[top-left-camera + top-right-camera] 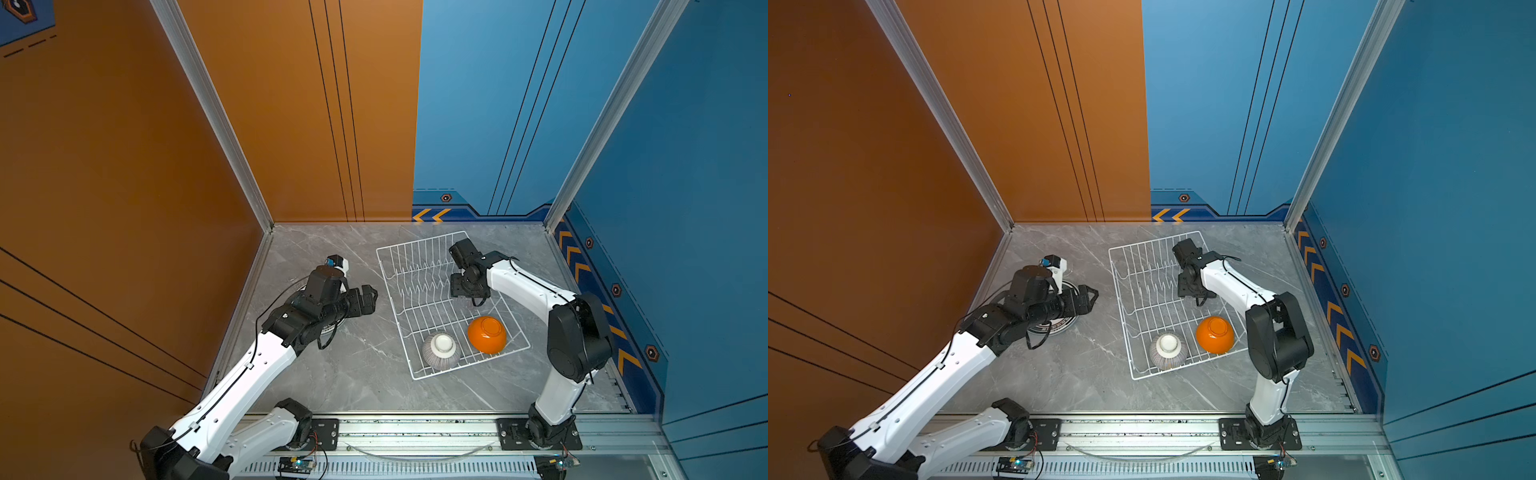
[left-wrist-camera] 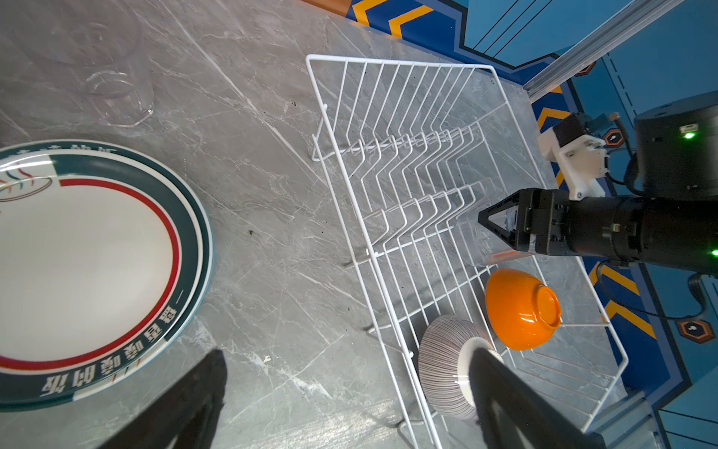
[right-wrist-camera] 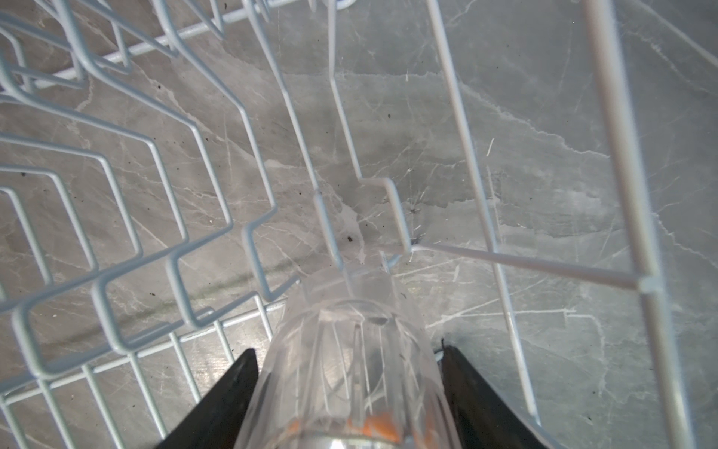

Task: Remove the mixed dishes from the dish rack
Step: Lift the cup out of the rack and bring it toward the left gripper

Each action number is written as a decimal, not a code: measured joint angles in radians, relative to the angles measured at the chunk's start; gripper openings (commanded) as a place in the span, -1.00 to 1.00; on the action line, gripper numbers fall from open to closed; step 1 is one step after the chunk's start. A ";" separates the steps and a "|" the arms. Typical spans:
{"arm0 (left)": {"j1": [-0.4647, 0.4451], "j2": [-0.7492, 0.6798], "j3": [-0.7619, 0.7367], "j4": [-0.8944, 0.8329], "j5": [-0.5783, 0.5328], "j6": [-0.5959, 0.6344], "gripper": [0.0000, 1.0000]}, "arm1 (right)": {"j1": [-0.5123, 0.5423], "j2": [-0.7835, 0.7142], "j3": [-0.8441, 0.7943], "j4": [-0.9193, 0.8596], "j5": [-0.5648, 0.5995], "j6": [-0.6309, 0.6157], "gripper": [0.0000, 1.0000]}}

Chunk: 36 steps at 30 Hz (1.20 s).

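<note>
clear glass tumbler (image 3: 342,388) inside dish rack (image 2: 400,61), flanked by right pincer (image 3: 347,348); clamped or merely close, cannot tell. judged light, rigid, slick, breakable: take mid-wall, moderate squeeze. left pincer (image 2: 347,352) released.

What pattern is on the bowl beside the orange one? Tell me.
The bowl: thin grey stripes, white foot; clearest in the left wrist view.

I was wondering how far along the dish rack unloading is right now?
Done: a dark-ringed plate and a clear glass sit on the table. In hand: the right gripper brackets a tumbler inside the dish rack. Remaining: the orange bowl and striped bowl, both upside down in it.
</note>
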 measured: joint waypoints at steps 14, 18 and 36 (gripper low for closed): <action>-0.008 0.051 -0.019 0.122 0.070 -0.031 0.96 | 0.000 -0.247 0.000 0.045 -0.245 0.120 0.10; -0.016 0.064 -0.022 0.177 0.092 -0.046 0.96 | -0.005 -0.292 -0.006 0.080 -0.294 0.170 0.09; -0.044 0.211 -0.067 0.552 0.209 -0.094 0.96 | -0.015 -0.396 -0.111 0.233 -0.444 0.339 0.08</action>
